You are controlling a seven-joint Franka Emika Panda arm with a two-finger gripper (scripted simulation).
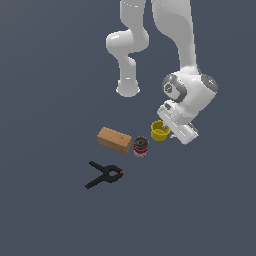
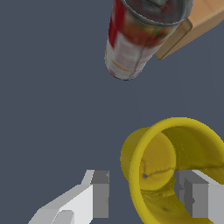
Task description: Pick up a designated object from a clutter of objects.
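Your gripper (image 2: pixel 142 197) is spread wide, straddling the yellow cup's (image 2: pixel 175 170) wall: one finger (image 2: pixel 199 197) inside, the other outside, not clamped. Cup stands upright on the dark floor (image 1: pixel 45 100), near the red-and-silver can (image 1: pixel 141 147) and wooden block (image 1: pixel 114 139).

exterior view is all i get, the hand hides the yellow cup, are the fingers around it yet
Observer: One of the fingers is inside the yellow cup, the other outside its wall, so they straddle the rim.
Operator: closed on it?
Observer: No, there is a gap between the outer finger and the wall.
Operator: is the can touching the cup
Observer: No, bare floor separates the can from the cup.
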